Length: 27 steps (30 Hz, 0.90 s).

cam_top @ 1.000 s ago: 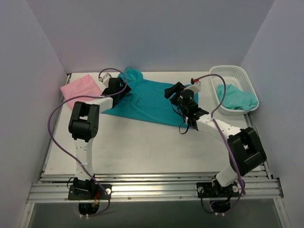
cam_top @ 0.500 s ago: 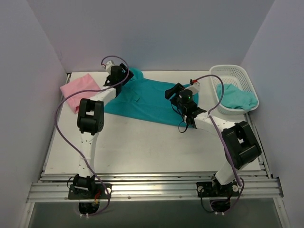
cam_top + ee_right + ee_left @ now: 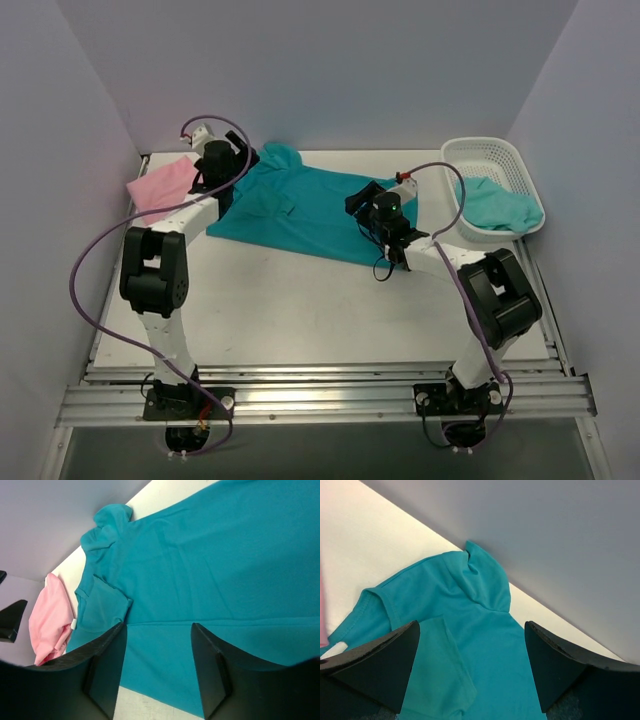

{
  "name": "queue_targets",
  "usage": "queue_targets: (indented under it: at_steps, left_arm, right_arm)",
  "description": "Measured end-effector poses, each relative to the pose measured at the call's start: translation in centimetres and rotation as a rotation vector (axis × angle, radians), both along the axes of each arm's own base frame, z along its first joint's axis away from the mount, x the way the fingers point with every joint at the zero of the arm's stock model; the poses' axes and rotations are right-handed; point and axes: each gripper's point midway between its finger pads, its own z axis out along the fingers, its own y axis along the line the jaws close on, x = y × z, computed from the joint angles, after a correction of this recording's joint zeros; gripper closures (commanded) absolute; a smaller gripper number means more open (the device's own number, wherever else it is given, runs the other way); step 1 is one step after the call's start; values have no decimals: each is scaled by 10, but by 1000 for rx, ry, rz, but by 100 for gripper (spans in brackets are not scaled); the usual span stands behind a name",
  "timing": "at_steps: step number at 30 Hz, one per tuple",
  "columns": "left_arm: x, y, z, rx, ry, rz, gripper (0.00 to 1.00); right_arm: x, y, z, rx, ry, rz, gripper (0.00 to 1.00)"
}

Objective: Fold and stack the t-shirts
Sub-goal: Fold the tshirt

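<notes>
Two arms reach over a white surface (image 3: 300, 300) where a teal t-shirt (image 3: 310, 210) lies spread flat across the far middle, running from far left toward near right. Its far-left corner is bunched against the back wall (image 3: 545, 540), and a sleeve (image 3: 440, 675) lies folded over the body. The left fingers (image 3: 243, 160) are over that far-left end of the shirt, by the neckline; in the left wrist view they stand wide apart with only cloth showing below them, and whether they touch it cannot be told. The right fingers (image 3: 357, 197) are at the shirt's right part; in the right wrist view they too are spread apart, holding nothing, with the teal cloth filling the view beyond them. A pink t-shirt (image 3: 160, 185) lies folded at the far left, just beside the teal one. A white basket (image 3: 500, 148) stands at the far right, well apart from the pink shirt but close to the teal one, with a light teal garment (image 3: 495, 207) heaped inside it.
</notes>
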Motion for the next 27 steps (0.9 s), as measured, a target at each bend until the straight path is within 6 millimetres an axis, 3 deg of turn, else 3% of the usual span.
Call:
queue_targets:
  at_steps: [1,2,4,9,16,20,27]
  left_arm:
    - [-3,1,-2,1,-2,2,5]
    - [-7,1,-9,3,9,1,5]
    - [-13,2,-27,10,44,0,4]
    - [-43,1,-86,30,177,-8,1]
    - [-86,-3,-137,47,321,5,0]
    - [-98,-8,-141,58,345,12,5]
    - [-127,-17,-146,82,362,19,6]
  right_arm:
    - [-1,2,-3,5,8,6,59]
    - [-3,5,-5,7,13,13,85]
    - [-6,8,-9,16,19,22,100]
    - [-20,10,-28,27,57,41,100]
    - [-53,-4,-86,15,185,24,100]
    - [-65,-9,-124,16,259,10,100]
    - [-66,-6,-125,134,199,-5,100]
